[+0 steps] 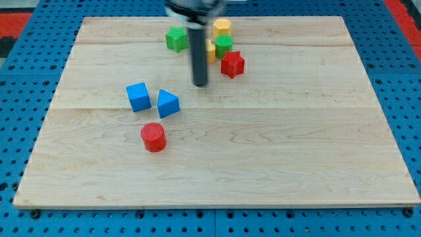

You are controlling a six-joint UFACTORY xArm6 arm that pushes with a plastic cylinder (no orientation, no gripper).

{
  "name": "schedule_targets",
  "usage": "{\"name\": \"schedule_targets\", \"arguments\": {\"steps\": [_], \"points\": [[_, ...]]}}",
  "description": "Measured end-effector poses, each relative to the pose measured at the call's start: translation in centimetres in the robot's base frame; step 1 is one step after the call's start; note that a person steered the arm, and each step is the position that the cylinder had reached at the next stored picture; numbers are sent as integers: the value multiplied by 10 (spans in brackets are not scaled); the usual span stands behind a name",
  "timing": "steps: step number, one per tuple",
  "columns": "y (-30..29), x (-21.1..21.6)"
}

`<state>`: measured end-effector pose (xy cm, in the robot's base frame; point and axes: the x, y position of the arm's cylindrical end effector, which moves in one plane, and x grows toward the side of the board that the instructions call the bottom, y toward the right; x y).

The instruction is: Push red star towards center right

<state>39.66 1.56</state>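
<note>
Your arm has no claw to spread or squeeze. It ends in a dark rod, and my tip (pixel 200 84) sits on the wooden tabletop (pixel 276 164), a bit toward the top edge and a little left of the middle.

The red star (pixel 232 64) is near the top edge, close to the middle of that edge. It lies just to the right of my tip and a little higher up. You can see a small gap between them, so they are not touching.

Right above the red star sits a green block (pixel 223 45), very close to it. A yellow block (pixel 222 27) is above that one, almost at the top edge. Another yellow block (pixel 210 50) peeks out from behind the rod, so you cannot tell its shape. A green star (pixel 175 39) sits to the left of the rod.

Down and to the left of my tip are a blue cube (pixel 138 97) and a blue triangle block (pixel 168 104), side by side. Below them stands a red cylinder (pixel 153 137).
</note>
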Motion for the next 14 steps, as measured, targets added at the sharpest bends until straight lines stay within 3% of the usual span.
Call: {"name": "schedule_targets", "arguments": {"steps": [1,2,4,5,8,10,11,12,13,14], "points": [[109,-13],[184,-53],[195,-117],[132,-136],[-2,-82],[-29,-52],[-80,-49],[-29,-23],[68,-19],[124,-19]]}}
